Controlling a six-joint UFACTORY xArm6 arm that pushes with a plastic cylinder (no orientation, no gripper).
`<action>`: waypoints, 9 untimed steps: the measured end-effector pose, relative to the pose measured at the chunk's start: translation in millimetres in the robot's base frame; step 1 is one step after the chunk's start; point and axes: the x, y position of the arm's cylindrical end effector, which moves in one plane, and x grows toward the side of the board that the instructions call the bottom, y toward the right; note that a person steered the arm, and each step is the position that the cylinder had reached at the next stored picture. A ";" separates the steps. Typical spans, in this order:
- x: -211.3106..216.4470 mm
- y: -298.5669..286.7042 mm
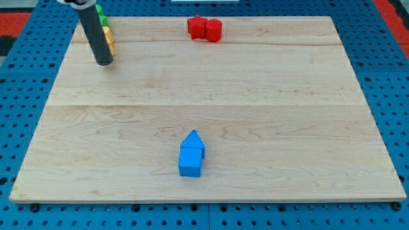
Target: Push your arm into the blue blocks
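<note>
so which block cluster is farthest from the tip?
The blue blocks, near the view's bottom centre. My tip sits top left beside the green and yellow blocks; the red blocks lie nearer.

Pale wooden board filling most of the frame, blue perforated base around it, red surface at upper right corner

My dark rod descends from the view's top-left corner, leaning slightly toward the view's right. My tip rests far toward the view's upper left of the blue blocks, touching neither.
</note>
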 end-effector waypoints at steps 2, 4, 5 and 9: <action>90.7 50.8; 171.2 77.7; 211.2 90.6; 234.2 156.2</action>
